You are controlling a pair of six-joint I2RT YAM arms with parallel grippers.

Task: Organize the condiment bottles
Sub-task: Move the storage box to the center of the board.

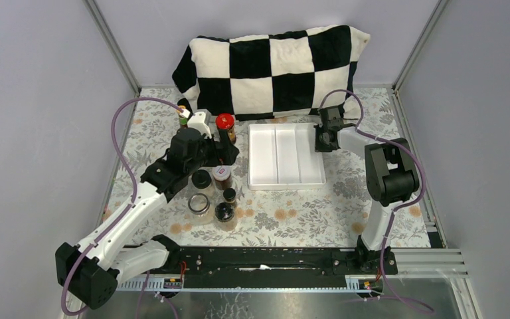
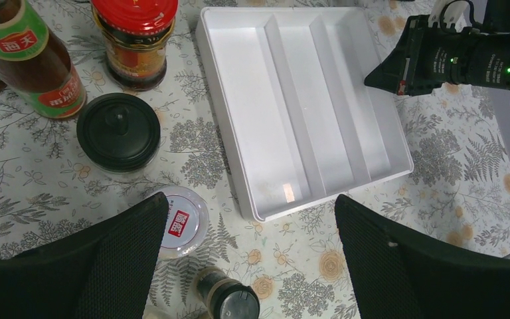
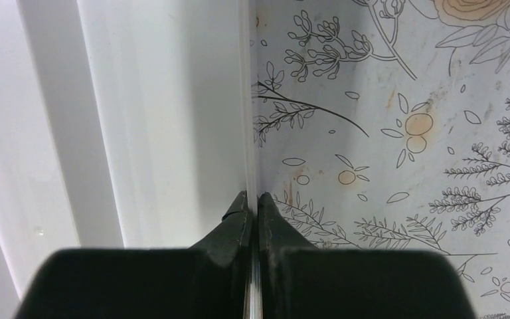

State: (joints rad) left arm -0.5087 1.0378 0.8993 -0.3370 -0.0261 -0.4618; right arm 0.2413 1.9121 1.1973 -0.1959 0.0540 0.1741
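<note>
**Operator:** What are my grippers doing?

**Spotter:** Your right gripper is clamped onto the right-hand wall of the white tray. The thin rim runs straight between its two fingers, which press it from either side. From the overhead camera, that grip sits toward the far end of the wall. Your left gripper is spread wide and carries nothing. In its own camera the two fingers frame the tray's near-left corner and a patch of the floral cloth.

**Operator:** And where are the condiment bottles?

**Spotter:** They all stand upright on the cloth in a cluster just left of the tray, under and around your left arm. Closest to your left gripper is a small clear-topped jar with a red label, partly hidden behind the left finger. A slim black-capped spice jar is at the bottom edge of that view, between the fingers. Farther out is a broad black-lidded jar. Beyond it are the red-lidded jar, just beside the tray's far-left corner, and a green-labelled sauce bottle to its left. From overhead you can also see a squat clear glass jar at the near-left of the cluster.

**Operator:** Anything else on the table?

**Spotter:** A checkered pillow lies along the back wall, behind the tray.
</note>
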